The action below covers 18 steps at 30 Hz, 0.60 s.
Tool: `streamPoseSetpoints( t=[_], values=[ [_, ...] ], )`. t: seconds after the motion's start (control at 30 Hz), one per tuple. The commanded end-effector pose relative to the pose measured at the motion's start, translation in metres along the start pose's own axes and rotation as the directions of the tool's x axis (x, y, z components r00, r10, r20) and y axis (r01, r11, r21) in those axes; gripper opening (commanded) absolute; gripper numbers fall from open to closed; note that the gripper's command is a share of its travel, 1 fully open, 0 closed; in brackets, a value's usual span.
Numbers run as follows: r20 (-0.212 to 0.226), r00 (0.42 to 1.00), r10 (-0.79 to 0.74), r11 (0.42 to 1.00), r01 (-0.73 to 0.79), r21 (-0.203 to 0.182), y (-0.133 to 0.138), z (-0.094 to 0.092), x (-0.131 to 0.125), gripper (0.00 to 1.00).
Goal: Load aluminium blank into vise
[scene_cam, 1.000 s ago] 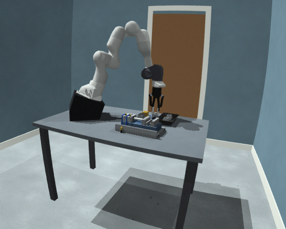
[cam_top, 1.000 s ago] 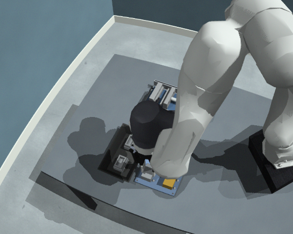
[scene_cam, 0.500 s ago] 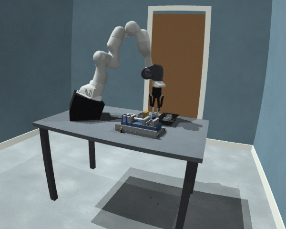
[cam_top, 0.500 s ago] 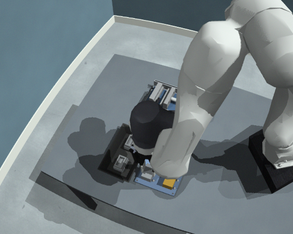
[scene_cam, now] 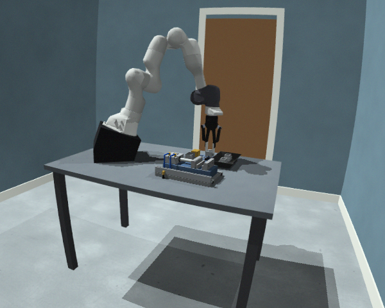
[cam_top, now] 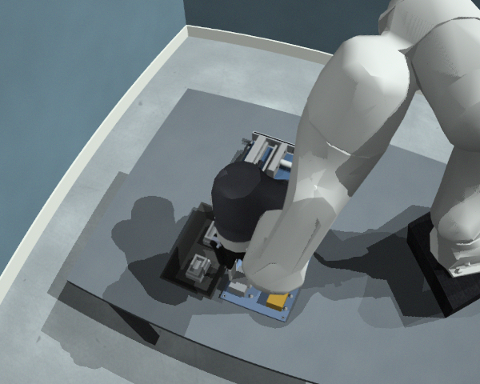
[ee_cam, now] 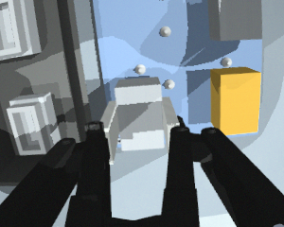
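My gripper (ee_cam: 140,113) is shut on a grey aluminium blank (ee_cam: 140,116). It holds the blank low over the near-left part of the blue infeed plate (ee_cam: 180,44); I cannot tell whether the blank touches the plate. The blank also shows in the top view (cam_top: 238,287) beside the dark fingers (cam_top: 228,260). A second grey blank (ee_cam: 233,7) and a brass blank (ee_cam: 236,100) lie flat on the plate's right side. Two finished parts (ee_cam: 12,26) (ee_cam: 31,123) lie in the dark outfeed tray (cam_top: 190,254). The vise (cam_top: 265,154) stands beyond, partly hidden by my arm.
Several small pins (ee_cam: 167,30) stick up from the infeed plate between the blanks. The tray wall runs close along the plate's left edge. In the exterior view the vise (scene_cam: 189,169) stands near the table's front, with the tray (scene_cam: 228,157) behind it.
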<state>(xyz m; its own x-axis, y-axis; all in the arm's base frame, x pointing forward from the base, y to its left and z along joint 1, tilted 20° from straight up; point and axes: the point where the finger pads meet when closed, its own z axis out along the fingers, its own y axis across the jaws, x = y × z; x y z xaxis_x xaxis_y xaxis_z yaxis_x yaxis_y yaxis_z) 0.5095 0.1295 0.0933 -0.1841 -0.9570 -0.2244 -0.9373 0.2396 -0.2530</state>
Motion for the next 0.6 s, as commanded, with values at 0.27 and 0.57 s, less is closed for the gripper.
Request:
streamPoseSetpoints(
  t=[0.27, 0.57],
  values=[
    [0.004, 1.000, -0.019, 1.000, 0.019, -0.009, 0.003, -0.034, 0.001, 0.00],
    [0.004, 1.000, -0.019, 1.000, 0.019, -0.009, 0.002, -0.083, 0.001, 0.00]
  ],
)
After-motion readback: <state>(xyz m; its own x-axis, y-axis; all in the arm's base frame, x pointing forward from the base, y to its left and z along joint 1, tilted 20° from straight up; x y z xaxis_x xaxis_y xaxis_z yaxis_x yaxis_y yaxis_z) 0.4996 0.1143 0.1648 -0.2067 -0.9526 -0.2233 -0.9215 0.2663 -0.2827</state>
